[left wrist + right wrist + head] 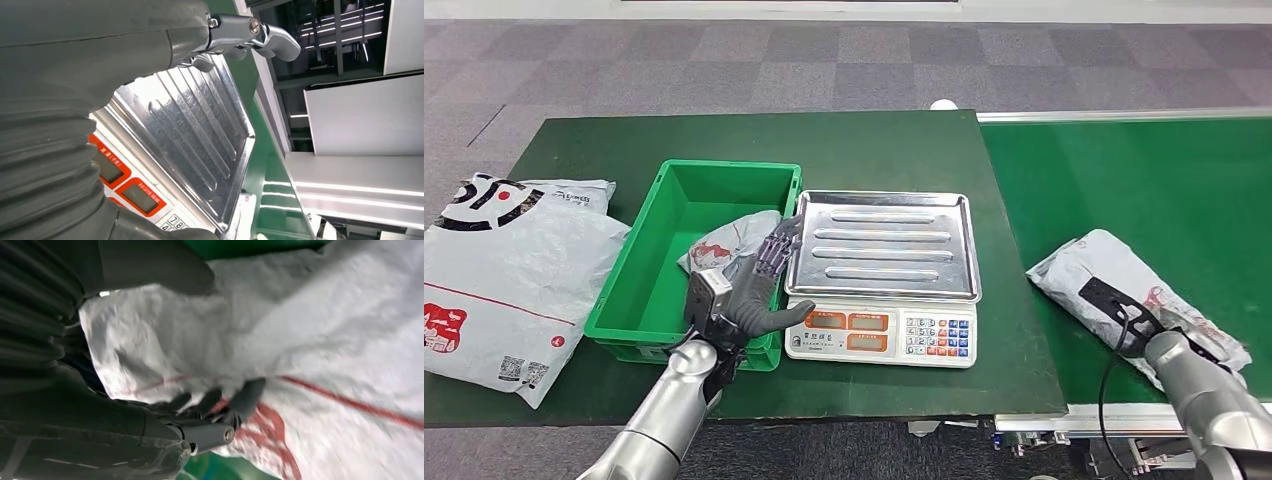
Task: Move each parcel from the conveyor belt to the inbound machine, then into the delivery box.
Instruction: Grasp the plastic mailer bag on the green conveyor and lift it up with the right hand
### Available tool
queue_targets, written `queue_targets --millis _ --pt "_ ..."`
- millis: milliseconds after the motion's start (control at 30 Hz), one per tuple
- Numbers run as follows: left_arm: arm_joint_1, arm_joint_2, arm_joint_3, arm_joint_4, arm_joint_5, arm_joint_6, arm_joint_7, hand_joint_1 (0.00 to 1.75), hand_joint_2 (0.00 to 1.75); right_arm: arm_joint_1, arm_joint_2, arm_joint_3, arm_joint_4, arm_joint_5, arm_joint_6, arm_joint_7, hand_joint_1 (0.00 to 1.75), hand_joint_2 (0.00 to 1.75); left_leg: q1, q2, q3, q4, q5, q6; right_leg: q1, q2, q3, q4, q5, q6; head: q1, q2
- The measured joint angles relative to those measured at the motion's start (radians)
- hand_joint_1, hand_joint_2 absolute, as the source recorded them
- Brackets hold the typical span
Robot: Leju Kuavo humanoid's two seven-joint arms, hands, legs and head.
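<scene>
Two hands work — the left hand [759,290], fingers spread, hovers over a parcel [734,240] in the green bin [639,290]. The right hand [220,407] grips a grey parcel [1124,290] on the conveyor belt [1144,180].

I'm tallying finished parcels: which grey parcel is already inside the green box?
The small parcel lying in the green box by the left hand. Another lies on the belt, a large one left of the box.

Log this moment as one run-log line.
left hand: open over bin, parcel inside | right hand: fingers on belt parcel | scale tray: bare
</scene>
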Motion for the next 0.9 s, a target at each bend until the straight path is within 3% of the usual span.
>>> queue_targets --millis 633,733,900 --pt "0.001 0.001 -0.002 -0.001 0.0 -0.004 0.0 0.0 1.75 -0.021 0.028 0.0 -0.013 0.013 -0.02 -0.194 1.75 1.75 0.0 0.0 0.0 0.0 0.001 0.001 0.0 0.0 0.0 0.0 0.0 0.0 0.0 0.0" --pt "0.009 0.003 -0.002 -0.012 0.001 0.0 0.0 0.0 1.75 -0.021 0.04 -0.001 -0.03 -0.012 -0.099 -0.272 1.75 1.75 0.0 0.0 0.0 0.0 0.001 0.001 0.0 0.0 0.0 0.0 0.0 0.0 0.0 0.0" --pt "0.028 0.008 -0.002 -0.035 0.002 0.009 0.0 0.0 1.75 -0.023 0.068 -0.025 -0.084 -0.086 -0.312 -0.449 1.75 1.75 0.0 0.0 0.0 0.0 0.001 0.001 0.0 0.0 0.0 0.0 0.0 0.0 0.0 0.0"
